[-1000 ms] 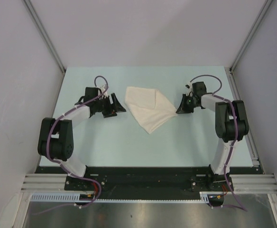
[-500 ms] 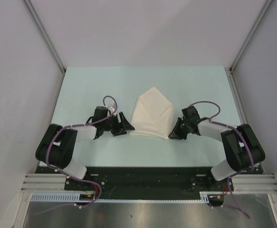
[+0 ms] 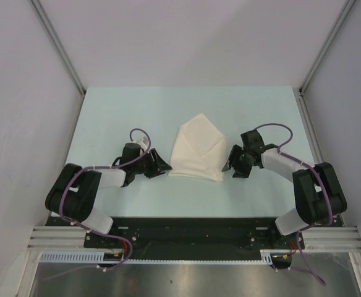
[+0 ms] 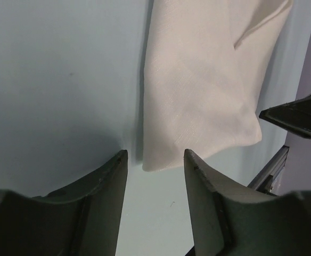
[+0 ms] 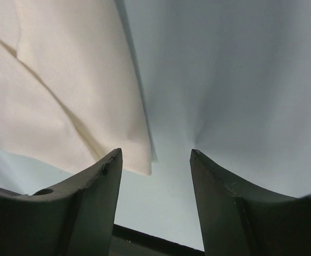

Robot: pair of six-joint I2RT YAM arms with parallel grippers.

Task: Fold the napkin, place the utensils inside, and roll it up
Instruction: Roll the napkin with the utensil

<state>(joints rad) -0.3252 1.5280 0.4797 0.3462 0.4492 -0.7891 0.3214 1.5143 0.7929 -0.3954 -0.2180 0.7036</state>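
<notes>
The soft white cloth napkin (image 3: 198, 148), folded to a point, lies at the centre of the frame on the pale blue-green surface (image 3: 106, 117). The left end effector (image 3: 160, 166) sits just beside its lower left corner and the right end effector (image 3: 230, 164) beside its lower right, both spread and empty.

Pale blue-green table (image 3: 186, 102), plain grey-white walls (image 3: 186, 37), aluminium frame rails (image 3: 57, 237), possibly brushed-metal surface (image 3: 186, 281) below

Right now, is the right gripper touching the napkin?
Cannot tell. In the right wrist view the right gripper has open jaws over bare table, yet the napkin runs behind one finger; the top view shows no clear gap.
</notes>
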